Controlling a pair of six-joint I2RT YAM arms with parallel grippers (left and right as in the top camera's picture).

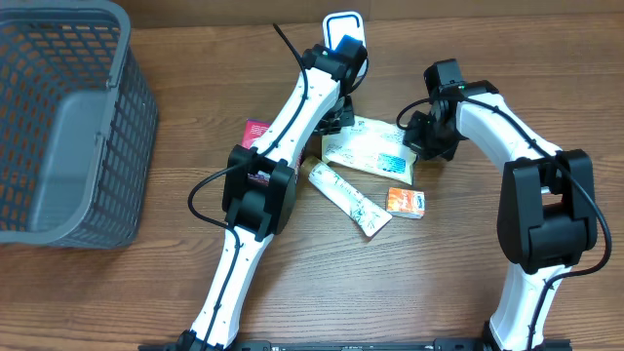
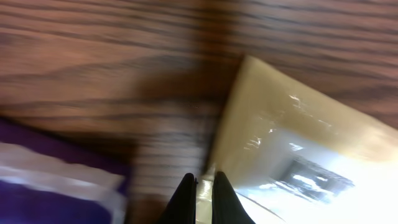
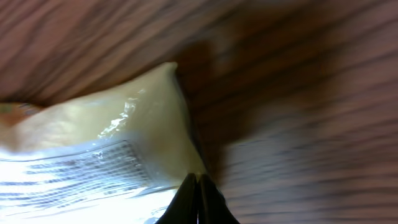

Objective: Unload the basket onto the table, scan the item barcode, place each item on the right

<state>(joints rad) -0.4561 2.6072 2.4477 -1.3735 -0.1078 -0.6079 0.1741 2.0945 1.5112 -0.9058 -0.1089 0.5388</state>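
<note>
Progress looks early: left gripper (image 2: 204,177) and right gripper (image 3: 196,177) each pinch the cream plastic packet (image 1: 366,148); scanning is not yet done.

Overhead view's sharp & evenly lit from above, w/ only soft shadows on the wooden table (image 1: 146,292). Both wrist views are badly blurred, the wood grain smeared. The cream packet (image 2: 292,124) has hard glare off its wrapper, blown white at its lower right, w/ a dim shadow just left of it.
</note>
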